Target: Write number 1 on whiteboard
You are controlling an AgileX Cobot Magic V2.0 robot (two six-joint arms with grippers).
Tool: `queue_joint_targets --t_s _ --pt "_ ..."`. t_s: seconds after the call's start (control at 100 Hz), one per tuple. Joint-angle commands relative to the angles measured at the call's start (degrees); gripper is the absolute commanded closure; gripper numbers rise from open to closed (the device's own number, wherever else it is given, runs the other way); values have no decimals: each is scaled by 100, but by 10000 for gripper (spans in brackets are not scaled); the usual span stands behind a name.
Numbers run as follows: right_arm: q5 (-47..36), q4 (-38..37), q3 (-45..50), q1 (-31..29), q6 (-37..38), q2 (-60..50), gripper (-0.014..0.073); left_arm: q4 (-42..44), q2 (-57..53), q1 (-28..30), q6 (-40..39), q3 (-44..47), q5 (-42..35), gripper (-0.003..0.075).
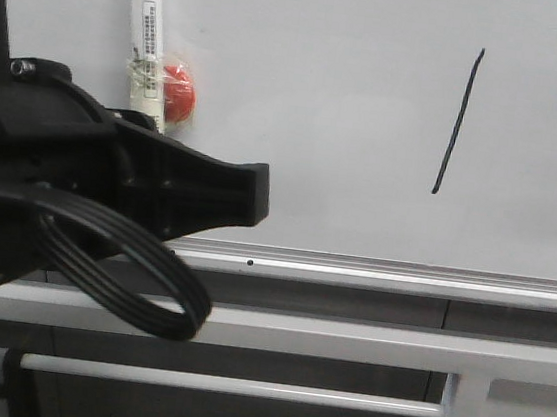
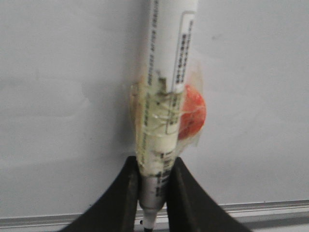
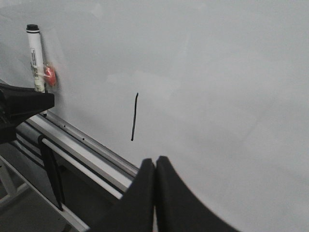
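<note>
The number 1 (image 1: 457, 123) is a thin black, slightly slanted stroke on the whiteboard (image 1: 352, 96), right of centre in the front view. It also shows in the right wrist view as the number 1 (image 3: 134, 116). A white marker pen (image 1: 144, 42) stands upright against the board at the left, with a red round piece (image 1: 178, 91) taped to it. My left gripper (image 2: 153, 166) is shut on the lower end of the marker pen (image 2: 161, 72). My right gripper (image 3: 155, 162) is shut with nothing in it, out of the front view.
A silver aluminium rail (image 1: 401, 278) runs along the board's lower edge, with grey metal bars (image 1: 238, 386) and panels beneath. My left arm's black body and cable loop (image 1: 140, 273) fill the lower left of the front view.
</note>
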Motion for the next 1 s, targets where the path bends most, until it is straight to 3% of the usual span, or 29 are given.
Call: queue_joint_targets --t_s 0.0,0.14,0.23,0.59,0.99 --pt "-393 -114 -146 -28 -19 62 637 385 -148 24 -46 -128 -1058 666" --pt "-382 -114 -146 -28 -19 62 637 402 -148 24 -46 -128 -1169 519" --pt "-372 -114 -146 -28 -19 62 637 346 -148 24 -46 -128 -1169 469" --pt "-309 -114 -146 -28 -19 62 637 271 -148 24 -46 -128 -1173 367" --pt "-309 -124 -146 -28 -19 62 637 -422 -159 -425 -2 -128 -1335 364"
